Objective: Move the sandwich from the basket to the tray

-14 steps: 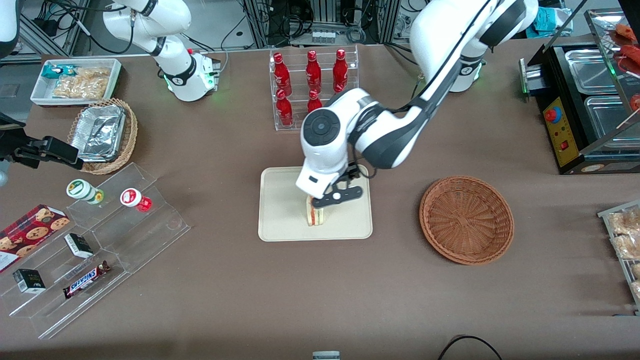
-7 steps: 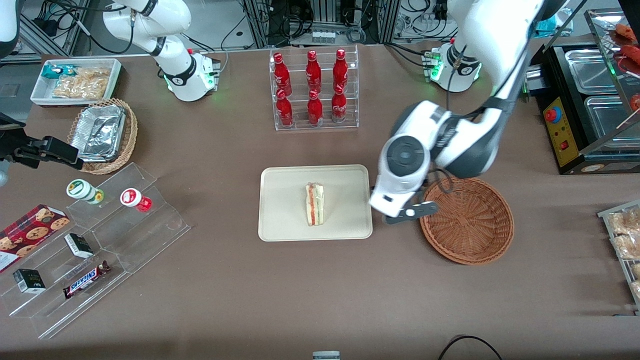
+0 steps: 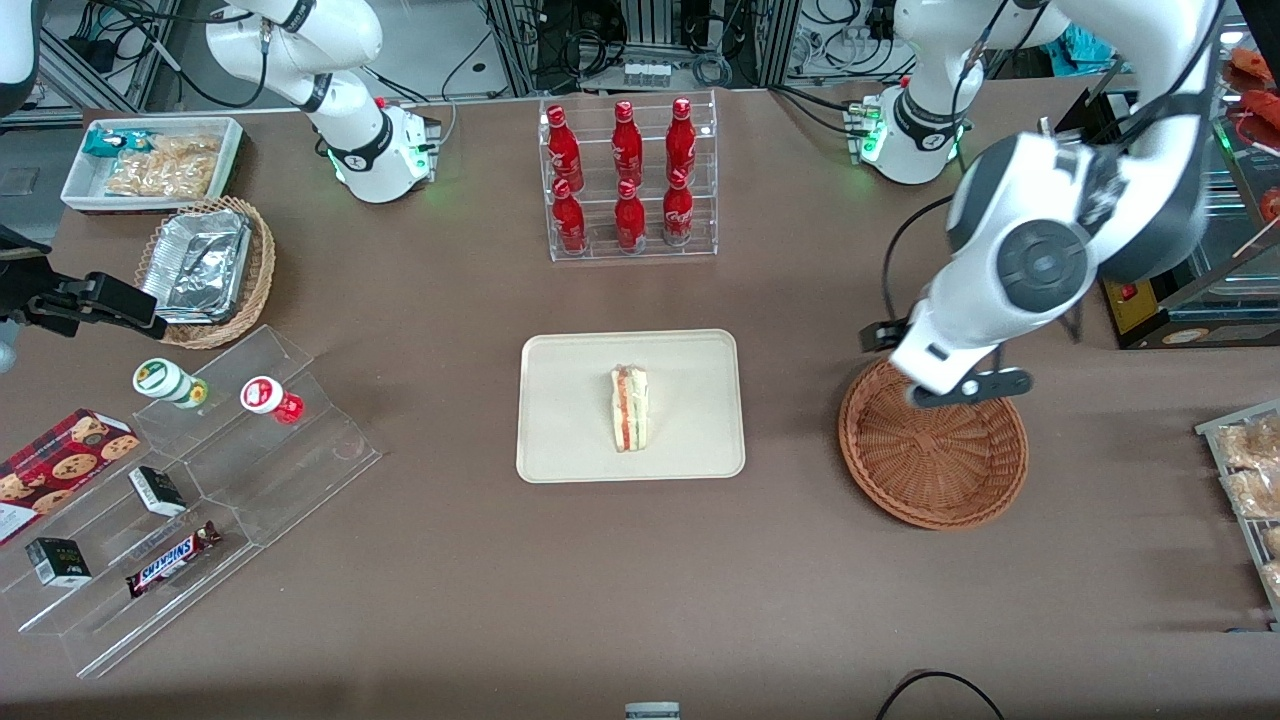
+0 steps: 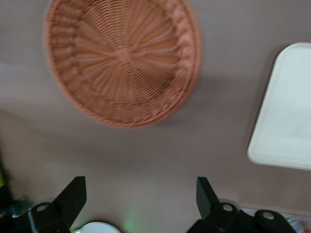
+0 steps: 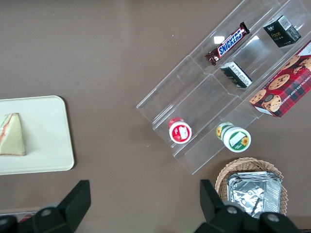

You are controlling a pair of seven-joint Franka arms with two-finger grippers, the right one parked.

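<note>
The sandwich (image 3: 629, 408) lies on its side on the middle of the cream tray (image 3: 570, 400), with nothing touching it. It also shows on the tray (image 5: 46, 141) in the right wrist view (image 5: 12, 135). The reddish-brown basket (image 3: 932, 455) stands empty beside the tray, toward the working arm's end. My gripper (image 3: 955, 390) hangs high over the basket's rim, the part farther from the front camera. In the left wrist view the gripper (image 4: 140, 196) is open wide and empty, above bare table, with the basket (image 4: 121, 58) and a corner of the tray (image 4: 289, 111) in sight.
A clear rack of red bottles (image 3: 628, 175) stands farther from the front camera than the tray. A clear stepped stand (image 3: 200, 480) with snacks, a tan basket of foil containers (image 3: 205, 268) and a white bin (image 3: 150, 160) lie toward the parked arm's end. A black appliance (image 3: 1160, 200) stands near the basket.
The gripper has let go of the sandwich, which stays on the tray. The arm has risen and swung away from the tray to above the basket.
</note>
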